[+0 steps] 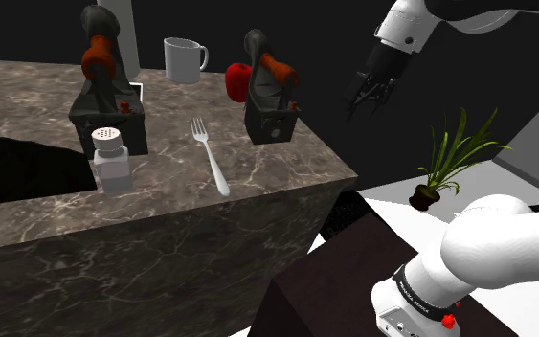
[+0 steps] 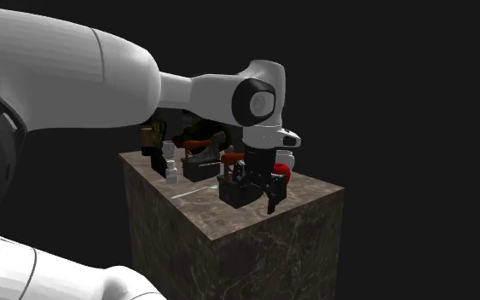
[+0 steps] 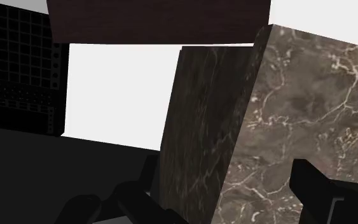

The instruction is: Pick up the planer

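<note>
Shoulder view, mug [image 1: 183, 59]: white, handled, upright at the far edge; I cannot see inside it.
Shoulder view, shaker [image 1: 112, 158]: pale squarish body, round holed cap, upright near the front edge.
Shoulder view, pot [image 1: 424, 197]: small and dark, holding a spiky green plant [image 1: 454, 148], off beyond the tabletop.
Shoulder view, tabletop [image 1: 281, 165]: blocky brown marble, veined white.
Shoulder view, planer [image 1: 272, 101]: dark boxy body, orange handle, toward the tabletop's right end, just beside a red round thing [image 1: 237, 80].
Shoulder view, second planer [image 1: 109, 101]: same build, behind the shaker.
Shoulder view, fork [image 1: 210, 153]: silvery, flat between the two planers.
Shoulder view, tool [image 1: 368, 101]: black, in the air past the right edge, apart from the planer.
Second exterior view, tool [image 2: 262, 194]: hangs in front of the planer at the block's corner; contact unclear.
Wrist view, tool [image 3: 215, 181]: fingers spread wide, nothing between them, marble corner below.
</note>
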Controlling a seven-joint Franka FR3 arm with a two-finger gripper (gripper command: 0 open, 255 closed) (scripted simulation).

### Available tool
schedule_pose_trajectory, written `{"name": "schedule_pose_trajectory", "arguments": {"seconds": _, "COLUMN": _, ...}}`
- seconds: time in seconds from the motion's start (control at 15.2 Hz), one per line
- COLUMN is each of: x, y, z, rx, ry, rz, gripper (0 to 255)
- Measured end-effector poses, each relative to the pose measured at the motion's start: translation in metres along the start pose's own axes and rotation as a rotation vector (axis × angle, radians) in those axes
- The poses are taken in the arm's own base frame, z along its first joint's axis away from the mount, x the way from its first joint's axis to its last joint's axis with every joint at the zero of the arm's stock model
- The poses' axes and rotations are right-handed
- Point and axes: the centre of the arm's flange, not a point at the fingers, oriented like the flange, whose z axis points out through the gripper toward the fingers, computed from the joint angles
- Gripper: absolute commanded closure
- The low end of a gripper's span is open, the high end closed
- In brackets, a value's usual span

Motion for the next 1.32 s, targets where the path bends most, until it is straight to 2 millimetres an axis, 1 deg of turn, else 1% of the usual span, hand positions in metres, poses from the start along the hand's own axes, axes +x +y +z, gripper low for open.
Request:
{"name": "schedule_pose_trajectory", "arguments": {"seconds": 0.07, "x": 0.000, "y": 0.000, "z": 0.000, "rx": 0.000, "ry": 0.000, "rz": 0.000, "gripper": 0}}
{"name": "schedule_pose_trajectory", "arguments": {"seconds": 0.13, "x": 0.005, "y": -0.004, "z": -0.002, "rx": -0.003, "ry": -0.002, "rz": 0.003, "gripper": 0}}
{"name": "schedule_pose_trajectory", "arguments": {"seconds": 0.33, "x": 0.025, "y": -0.029, "z": -0.016, "rx": -0.017, "ry": -0.016, "rz": 0.019, "gripper": 0}}
{"name": "schedule_pose_trajectory", "arguments": {"seconds": 0.59, "x": 0.059, "y": -0.072, "z": -0.040, "rx": -0.038, "ry": -0.038, "rz": 0.044, "gripper": 0}}
{"name": "schedule_pose_trajectory", "arguments": {"seconds": 0.79, "x": 0.083, "y": -0.103, "z": -0.051, "rx": -0.054, "ry": -0.055, "rz": 0.064, "gripper": 0}}
{"name": "schedule_pose_trajectory", "arguments": {"seconds": 0.99, "x": 0.111, "y": -0.131, "z": -0.064, "rx": -0.070, "ry": -0.071, "rz": 0.083, "gripper": 0}}
{"name": "schedule_pose_trajectory", "arguments": {"seconds": 1.19, "x": 0.140, "y": -0.167, "z": -0.073, "rx": -0.085, "ry": -0.088, "rz": 0.100, "gripper": 0}}
{"name": "schedule_pose_trajectory", "arguments": {"seconds": 1.32, "x": 0.156, "y": -0.183, "z": -0.082, "rx": -0.095, "ry": -0.098, "rz": 0.113, "gripper": 0}}
